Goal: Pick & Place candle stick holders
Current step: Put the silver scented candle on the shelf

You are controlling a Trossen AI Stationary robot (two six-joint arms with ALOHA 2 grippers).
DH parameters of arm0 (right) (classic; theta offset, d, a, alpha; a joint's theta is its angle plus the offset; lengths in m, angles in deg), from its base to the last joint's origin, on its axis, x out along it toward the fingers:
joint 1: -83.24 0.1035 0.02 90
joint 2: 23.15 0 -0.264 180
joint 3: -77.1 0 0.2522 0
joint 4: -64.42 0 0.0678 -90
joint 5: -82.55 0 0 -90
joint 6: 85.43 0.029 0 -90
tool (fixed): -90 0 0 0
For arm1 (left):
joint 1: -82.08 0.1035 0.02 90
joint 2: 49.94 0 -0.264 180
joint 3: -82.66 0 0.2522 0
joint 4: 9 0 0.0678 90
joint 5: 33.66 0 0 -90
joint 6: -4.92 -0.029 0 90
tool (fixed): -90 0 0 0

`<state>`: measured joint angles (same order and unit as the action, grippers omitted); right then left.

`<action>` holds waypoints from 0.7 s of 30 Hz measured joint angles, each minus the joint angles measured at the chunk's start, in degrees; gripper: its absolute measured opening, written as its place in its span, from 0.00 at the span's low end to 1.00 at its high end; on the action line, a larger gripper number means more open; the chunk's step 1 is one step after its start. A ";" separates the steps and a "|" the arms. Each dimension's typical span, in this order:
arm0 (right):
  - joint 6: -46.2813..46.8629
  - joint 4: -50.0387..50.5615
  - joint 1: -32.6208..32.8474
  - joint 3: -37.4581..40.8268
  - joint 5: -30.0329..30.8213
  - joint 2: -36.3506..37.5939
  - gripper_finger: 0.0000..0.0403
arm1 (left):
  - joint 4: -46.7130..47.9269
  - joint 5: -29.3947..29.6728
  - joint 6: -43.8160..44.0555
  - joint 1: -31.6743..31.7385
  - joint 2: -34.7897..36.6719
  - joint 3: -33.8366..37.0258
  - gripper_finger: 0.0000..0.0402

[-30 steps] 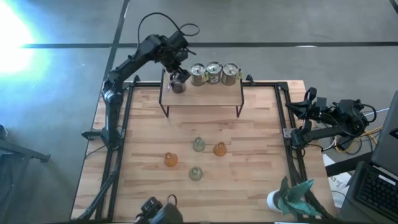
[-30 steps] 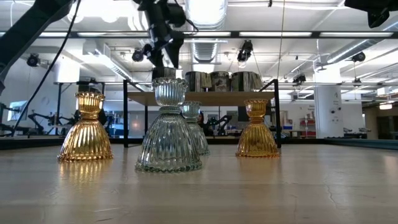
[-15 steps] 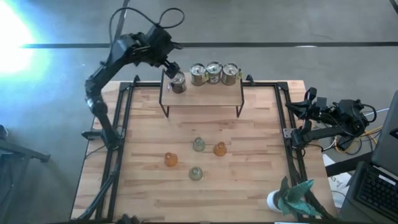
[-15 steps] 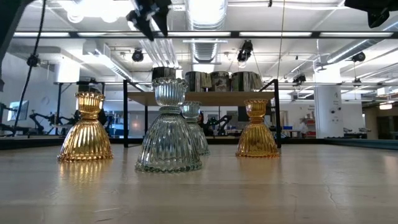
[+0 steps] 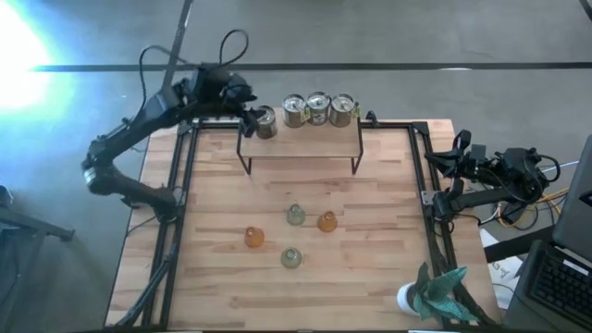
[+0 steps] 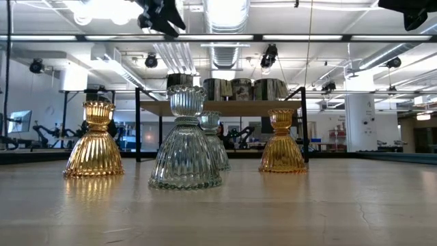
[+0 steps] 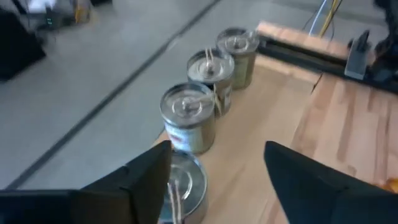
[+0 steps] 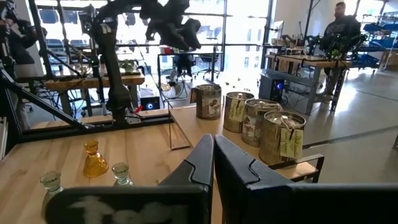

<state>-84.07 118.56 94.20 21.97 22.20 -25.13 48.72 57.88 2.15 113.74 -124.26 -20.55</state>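
Observation:
Four silvery mottled can-like holders stand in a row on a raised wooden shelf [image 5: 301,143] at the table's far side: one at the shelf's left end [image 5: 264,121], then three more [image 5: 294,111] [image 5: 318,108] [image 5: 342,108]. Two amber glass holders [image 5: 253,237] [image 5: 326,221] and two pale green ones [image 5: 295,215] [image 5: 291,258] stand on their flared bases mid-table. My left gripper [image 5: 242,104] hangs open and empty just left of the left-end can [image 7: 183,183]. My right gripper [image 8: 213,155] is shut and empty at the table's right edge [image 5: 458,153].
A white pot with teal leaves [image 5: 430,294] stands at the near right corner. Black frame rails [image 5: 180,213] run along the table's left and right sides. The shelf stands on thin black legs [image 5: 242,157]. People and benches show in the room beyond.
My left gripper has drawn back from the left-end can, going up and toward the table's left edge, and its arm has swung out to the left. The can stays standing on the shelf's left end.

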 joint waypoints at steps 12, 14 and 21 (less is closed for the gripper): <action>-0.02 0.00 0.00 0.02 0.00 0.02 0.02 | -30.61 -4.29 -4.08 0.13 13.06 33.00 0.50; 0.07 0.00 0.00 0.00 0.00 0.00 0.02 | -34.38 -5.51 -5.00 0.13 14.02 36.74 0.50; -0.02 0.00 0.00 0.01 0.02 0.00 0.02 | -37.44 -5.54 -4.22 0.44 14.13 42.80 0.50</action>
<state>-84.09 118.56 94.20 21.98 22.21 -25.13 11.28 52.34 -2.07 114.18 -110.13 22.25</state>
